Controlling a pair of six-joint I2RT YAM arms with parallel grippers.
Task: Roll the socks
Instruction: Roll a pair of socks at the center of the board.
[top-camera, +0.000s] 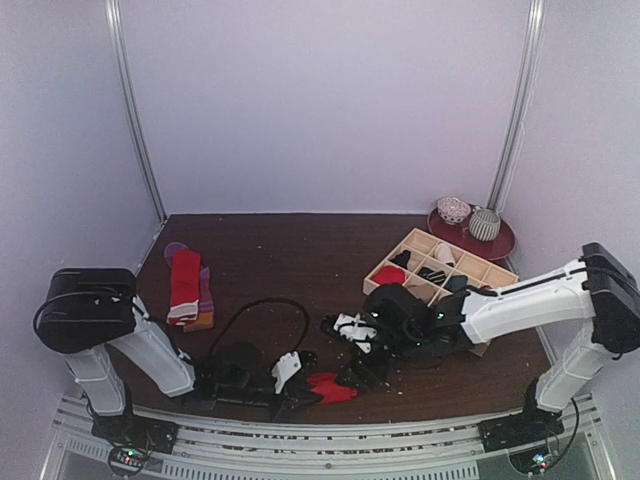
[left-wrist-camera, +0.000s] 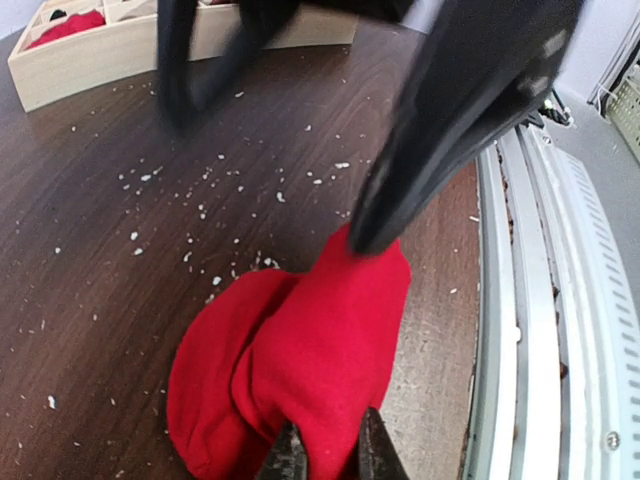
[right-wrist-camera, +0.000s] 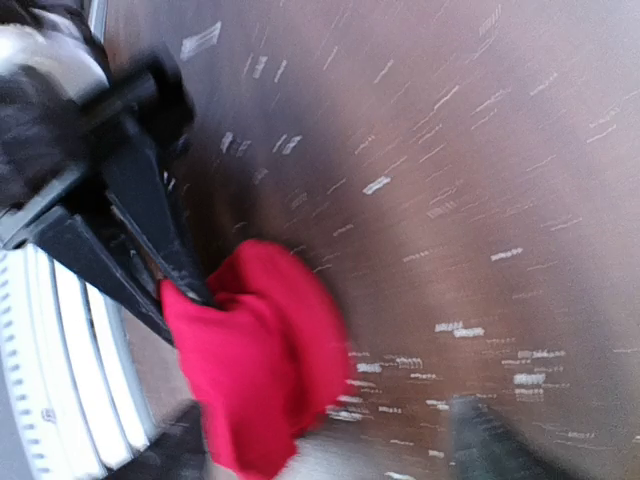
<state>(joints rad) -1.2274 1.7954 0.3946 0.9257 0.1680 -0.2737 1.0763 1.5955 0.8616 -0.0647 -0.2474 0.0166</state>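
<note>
A plain red sock (left-wrist-camera: 300, 370) lies bunched near the table's front edge, also seen from above as a red sock (top-camera: 332, 388). My left gripper (left-wrist-camera: 330, 455) is shut on its near end, pinching a fold of fabric. My right gripper (top-camera: 362, 372) hovers just past the sock, and its black fingers (left-wrist-camera: 450, 120) are spread wide, one tip touching the sock's far end. In the blurred right wrist view the red sock (right-wrist-camera: 260, 360) sits ahead of my open right gripper (right-wrist-camera: 330, 450). More socks (top-camera: 186, 285), red and multicoloured, lie stacked at the left.
A pale wooden grid tray (top-camera: 470, 268) at the right holds a rolled red sock (top-camera: 389, 275) and dark and light rolls. Behind it a red plate (top-camera: 500, 246) carries a bowl and a cup. A black cable (top-camera: 262, 303) loops mid-table. White crumbs (left-wrist-camera: 200, 190) speckle the wood.
</note>
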